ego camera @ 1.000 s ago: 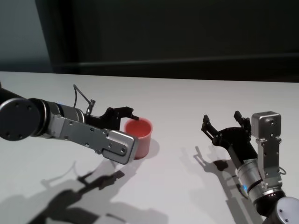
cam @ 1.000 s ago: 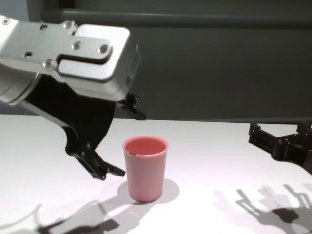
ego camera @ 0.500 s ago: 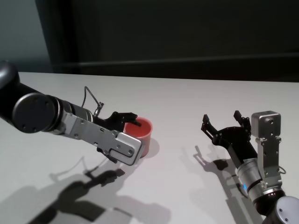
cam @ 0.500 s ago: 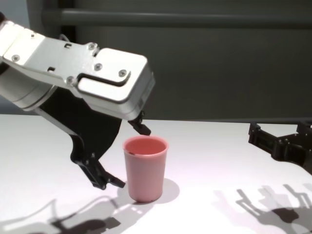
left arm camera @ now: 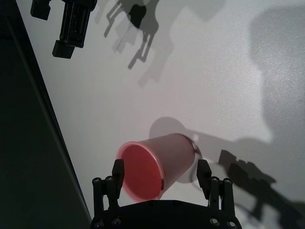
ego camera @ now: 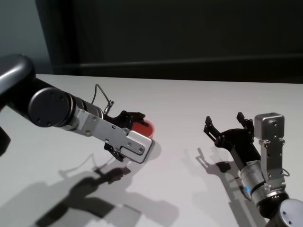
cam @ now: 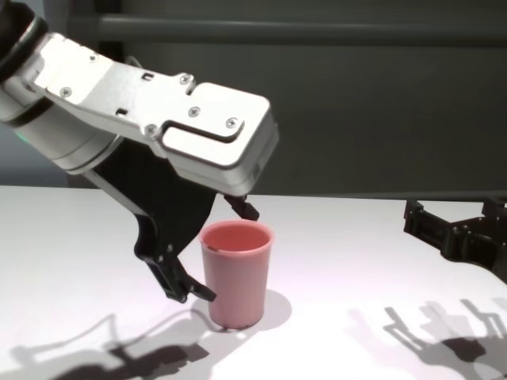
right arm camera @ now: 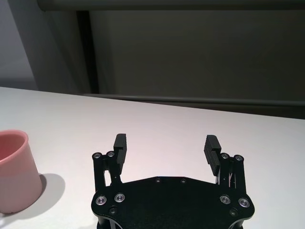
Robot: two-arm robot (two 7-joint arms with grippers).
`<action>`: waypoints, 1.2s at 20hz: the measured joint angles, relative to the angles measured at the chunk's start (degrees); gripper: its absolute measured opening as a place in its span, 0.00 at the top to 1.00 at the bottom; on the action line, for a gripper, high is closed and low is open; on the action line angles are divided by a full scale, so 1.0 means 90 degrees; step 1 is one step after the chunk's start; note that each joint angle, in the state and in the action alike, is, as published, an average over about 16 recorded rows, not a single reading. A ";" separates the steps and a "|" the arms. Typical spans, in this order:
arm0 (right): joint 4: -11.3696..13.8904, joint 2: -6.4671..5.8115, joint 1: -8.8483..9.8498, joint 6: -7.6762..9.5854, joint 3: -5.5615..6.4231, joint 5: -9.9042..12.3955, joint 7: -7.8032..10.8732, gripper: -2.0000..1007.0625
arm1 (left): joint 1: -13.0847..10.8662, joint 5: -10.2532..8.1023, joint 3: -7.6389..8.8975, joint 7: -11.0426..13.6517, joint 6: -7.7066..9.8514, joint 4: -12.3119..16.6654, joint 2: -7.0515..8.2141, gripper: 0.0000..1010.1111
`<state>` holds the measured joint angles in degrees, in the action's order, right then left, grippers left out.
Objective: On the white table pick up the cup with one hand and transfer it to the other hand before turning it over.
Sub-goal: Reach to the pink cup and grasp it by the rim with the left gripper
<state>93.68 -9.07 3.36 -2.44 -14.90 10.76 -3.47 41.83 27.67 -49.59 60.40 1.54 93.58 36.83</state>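
Observation:
The pink cup stands upright, mouth up, on the white table. It also shows in the head view, the left wrist view and the right wrist view. My left gripper is open, with one finger on each side of the cup's wall near the rim. I cannot tell whether the fingers touch it. In the chest view the left gripper is level with the cup. My right gripper is open and empty, a little above the table to the cup's right, and it also shows in its own wrist view.
The table's far edge meets a dark wall. The left forearm and wrist block hide the cup's lower part in the head view. Arm shadows lie on the table in front.
My left gripper has moved right and down until its fingers stand on both sides of the cup. The cup and the right arm have not moved.

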 joint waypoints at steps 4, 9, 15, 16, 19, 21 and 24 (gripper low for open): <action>0.0000 0.0000 0.0000 0.0000 0.0000 0.0000 0.0000 0.01 | 0.0143 0.0056 -0.0136 0.0059 -0.0014 -0.0191 -0.0098 0.01; 0.0000 0.0000 0.0000 0.0000 0.0000 0.0000 0.0000 0.01 | 0.0298 0.0138 -0.0298 0.0114 -0.0033 -0.0429 -0.0189 0.01; 0.0000 0.0000 0.0000 0.0000 0.0000 0.0000 0.0000 0.01 | 0.0446 0.0233 -0.0485 0.0136 -0.0065 -0.0676 -0.0266 0.01; 0.0000 0.0000 0.0000 0.0000 0.0000 0.0000 0.0000 0.01 | 0.0463 0.0245 -0.0513 0.0131 -0.0072 -0.0707 -0.0275 0.01; 0.0000 0.0000 0.0000 0.0000 0.0000 0.0000 0.0000 0.01 | 0.0509 0.0278 -0.0593 0.0114 -0.0097 -0.0793 -0.0299 0.01; 0.0000 0.0000 0.0000 0.0000 0.0000 0.0000 0.0000 0.01 | 0.0532 0.0281 -0.0640 0.0103 -0.0120 -0.0840 -0.0311 0.03; 0.0000 0.0000 0.0000 0.0000 0.0000 0.0000 0.0000 0.01 | 0.0558 0.0254 -0.0697 0.0087 -0.0162 -0.0892 -0.0322 0.06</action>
<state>93.68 -9.07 3.36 -2.44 -14.90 10.76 -3.47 46.85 29.96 -55.86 61.18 0.08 85.56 33.93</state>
